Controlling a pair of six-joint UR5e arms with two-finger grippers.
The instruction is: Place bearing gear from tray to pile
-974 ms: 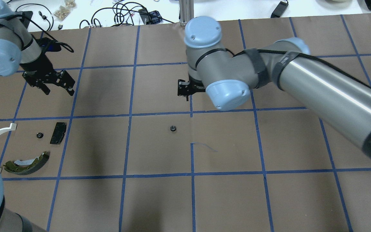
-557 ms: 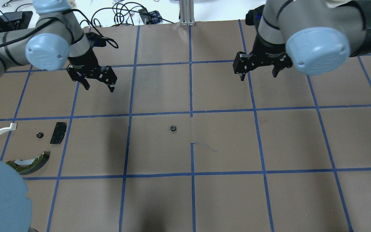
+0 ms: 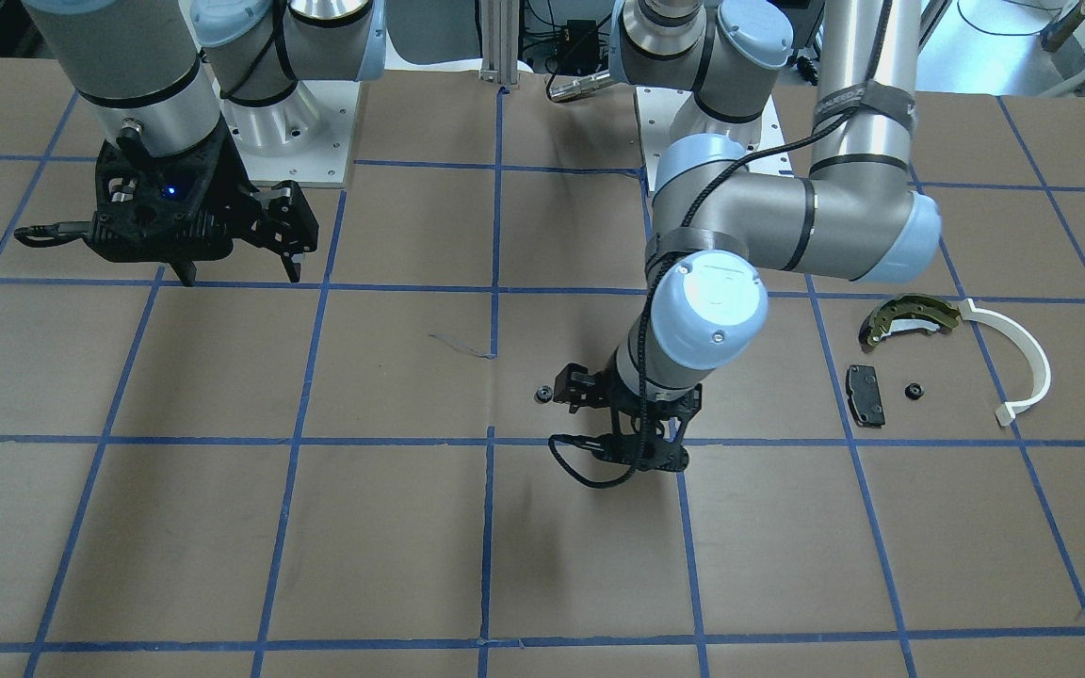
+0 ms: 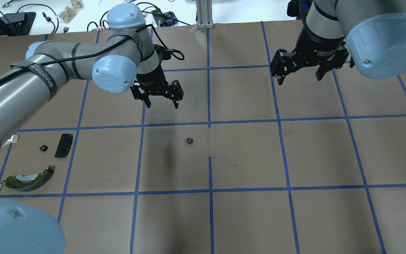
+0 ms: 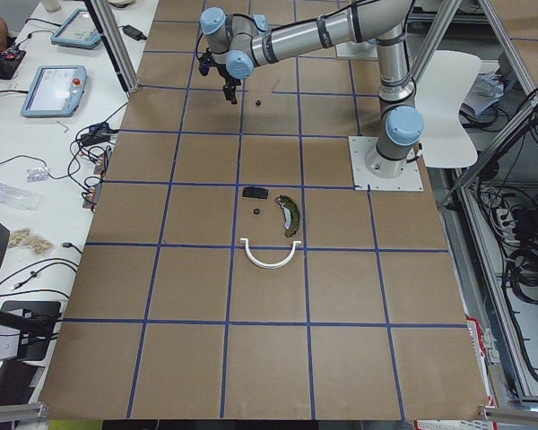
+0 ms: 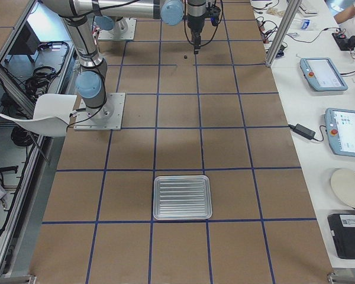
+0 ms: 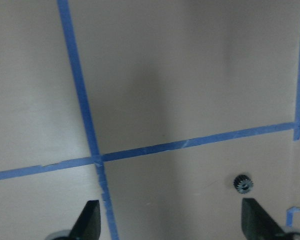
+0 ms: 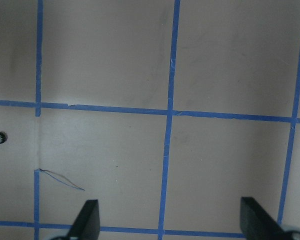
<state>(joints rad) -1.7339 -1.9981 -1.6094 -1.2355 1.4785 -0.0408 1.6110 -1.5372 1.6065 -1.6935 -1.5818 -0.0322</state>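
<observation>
left gripper (image 4: 163,104) downward near the bearing gear (image 4: 189,140), jaws wide apart; right gripper (image 4: 300,80) likewise apart

4 fixed, 2 wrist views; shared table (image 4: 245,218)

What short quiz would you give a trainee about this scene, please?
1. True or false: the lone gear is held by the left gripper.
2. The right gripper is: A) open and empty, B) shut on a gear, C) out of view.
3. How many gears lie beside the black pad?
Key: 1 false; 2 A; 3 one.
</observation>
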